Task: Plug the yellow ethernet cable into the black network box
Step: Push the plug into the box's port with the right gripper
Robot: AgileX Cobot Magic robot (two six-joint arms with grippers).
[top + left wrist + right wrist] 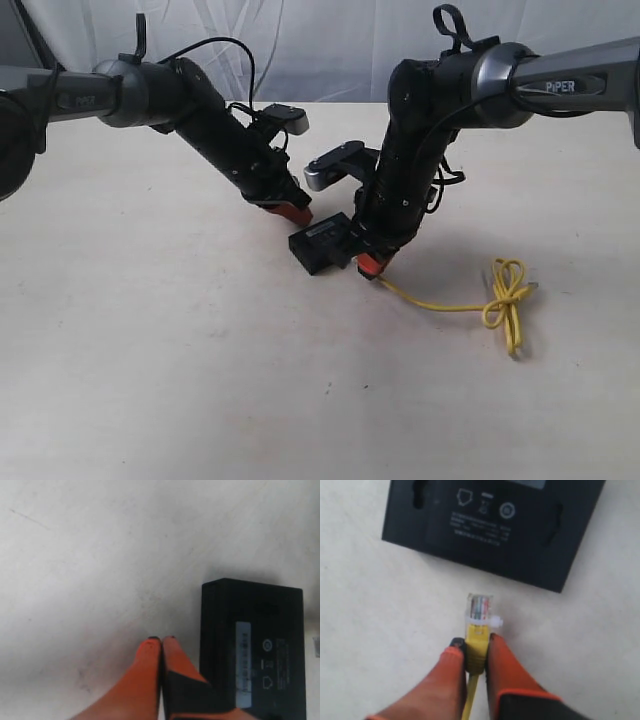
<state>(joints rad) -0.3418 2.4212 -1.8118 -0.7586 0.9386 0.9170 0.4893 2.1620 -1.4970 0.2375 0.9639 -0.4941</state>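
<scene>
The black network box lies flat on the table between both arms; its pale label strip shows in the left wrist view. My left gripper is shut with nothing in it, its orange fingers pressed together right beside the box. My right gripper is shut on the yellow ethernet cable just behind its clear plug. The plug points at the box's near edge, a short gap away. The cable trails right to a knotted loop.
The pale table spreads around the box. Both dark arms lean in over the middle, the left and the right. A white curtain hangs behind.
</scene>
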